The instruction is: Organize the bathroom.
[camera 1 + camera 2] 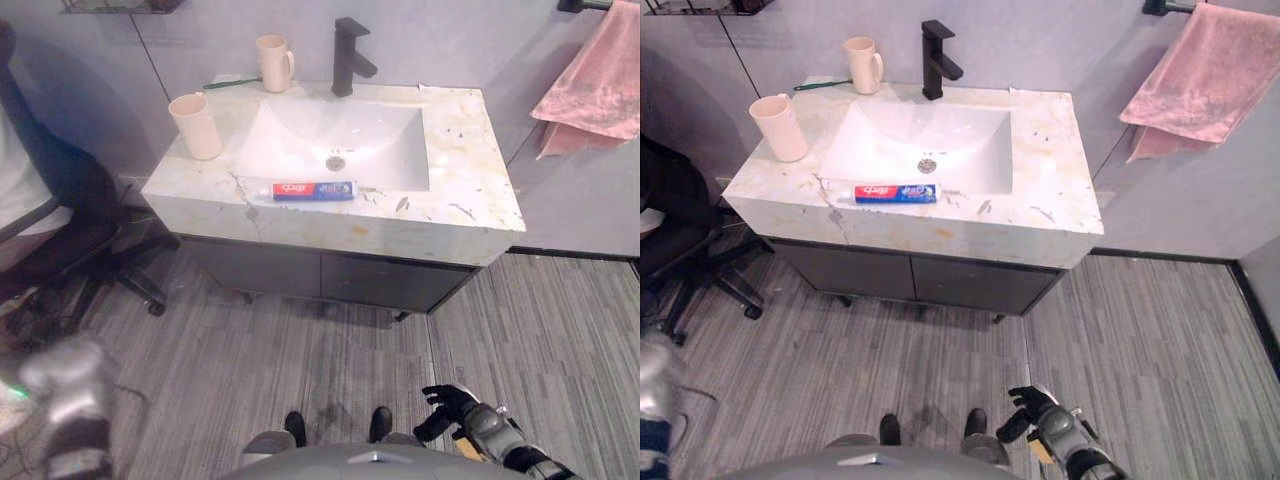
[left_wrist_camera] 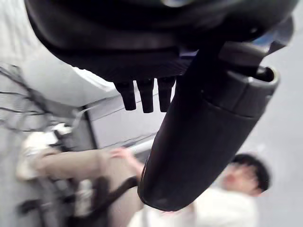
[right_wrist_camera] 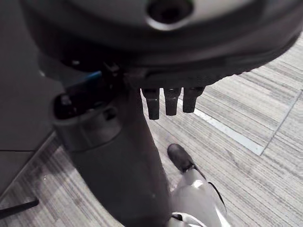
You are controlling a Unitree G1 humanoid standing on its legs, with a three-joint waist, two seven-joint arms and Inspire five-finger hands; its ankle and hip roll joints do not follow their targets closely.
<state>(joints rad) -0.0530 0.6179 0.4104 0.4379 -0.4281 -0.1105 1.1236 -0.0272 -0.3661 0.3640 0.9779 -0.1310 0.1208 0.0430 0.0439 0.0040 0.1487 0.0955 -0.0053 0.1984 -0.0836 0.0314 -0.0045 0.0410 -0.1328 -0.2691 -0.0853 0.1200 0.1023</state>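
Note:
A red, white and blue toothpaste tube point(image 1: 313, 190) lies on the marble counter point(image 1: 470, 195), along the front rim of the white basin point(image 1: 340, 135). A beige cup point(image 1: 196, 126) stands at the counter's left end. At the back left, a beige mug point(image 1: 274, 62) stands with a green toothbrush point(image 1: 232, 84) lying beside it. My right hand point(image 1: 447, 405) hangs low over the floor at the lower right, well short of the vanity, fingers straight and holding nothing. My left hand point(image 2: 142, 28) has straight fingers point(image 2: 145, 97) with nothing in them.
A black faucet point(image 1: 350, 55) rises behind the basin. A pink towel point(image 1: 600, 85) hangs on the wall at the right. A person sits in a black office chair point(image 1: 90, 230) left of the vanity. Grey plank floor point(image 1: 300, 370) lies between me and the cabinet.

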